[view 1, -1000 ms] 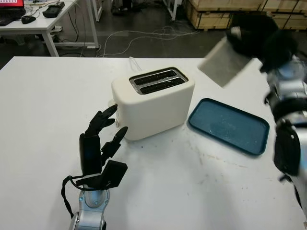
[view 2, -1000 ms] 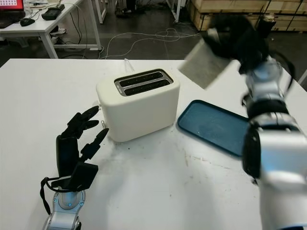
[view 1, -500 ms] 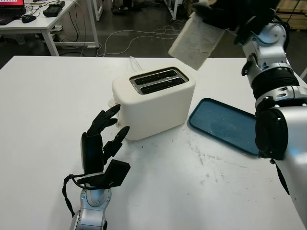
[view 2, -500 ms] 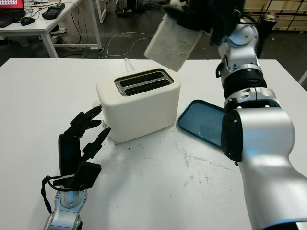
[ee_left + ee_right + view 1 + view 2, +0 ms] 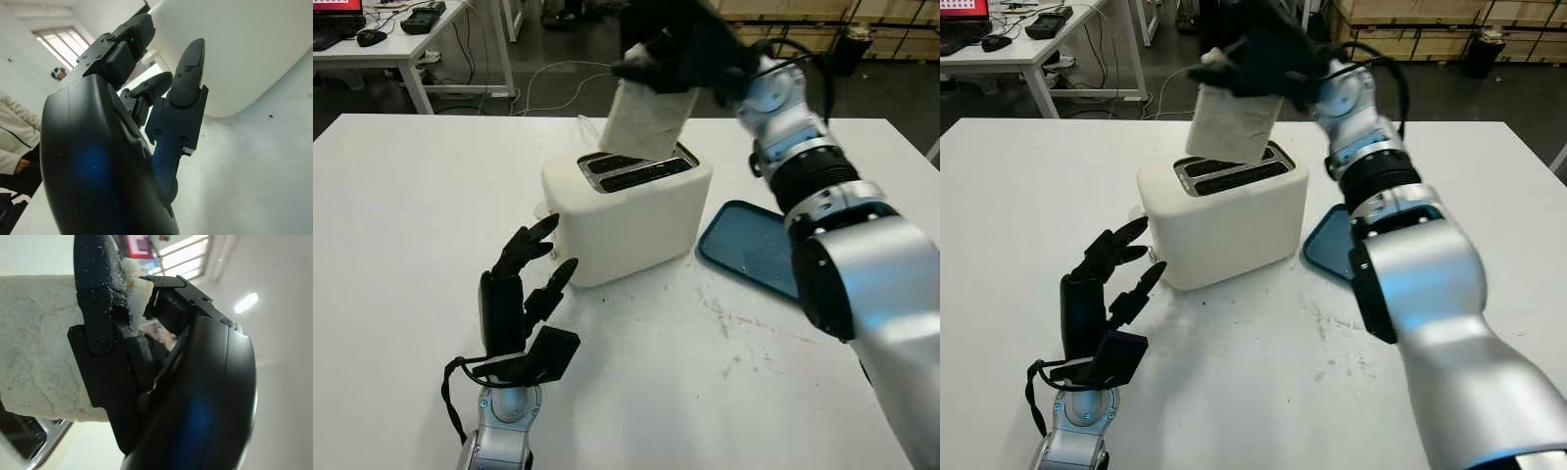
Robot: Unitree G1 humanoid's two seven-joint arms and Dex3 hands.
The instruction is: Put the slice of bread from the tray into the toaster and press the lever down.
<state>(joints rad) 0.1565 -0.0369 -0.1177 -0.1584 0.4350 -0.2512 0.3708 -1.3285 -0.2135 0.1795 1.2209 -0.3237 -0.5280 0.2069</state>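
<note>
R hand (image 5: 680, 49) grips bread slice (image 5: 646, 119) above toaster (image 5: 626, 208).

Fingers clamp slice's top edge; slice hangs upright, slightly tilted, lower edge right at the slots (image 5: 636, 166) — can't tell if it's in yet. Both slots look dark, nothing else seen inside. Blue tray (image 5: 749, 247) just beside toaster, w/ only crumbs on it. L hand (image 5: 521, 289) open, holding nothing, near toaster's front left corner on white table (image 5: 401, 225).
</note>
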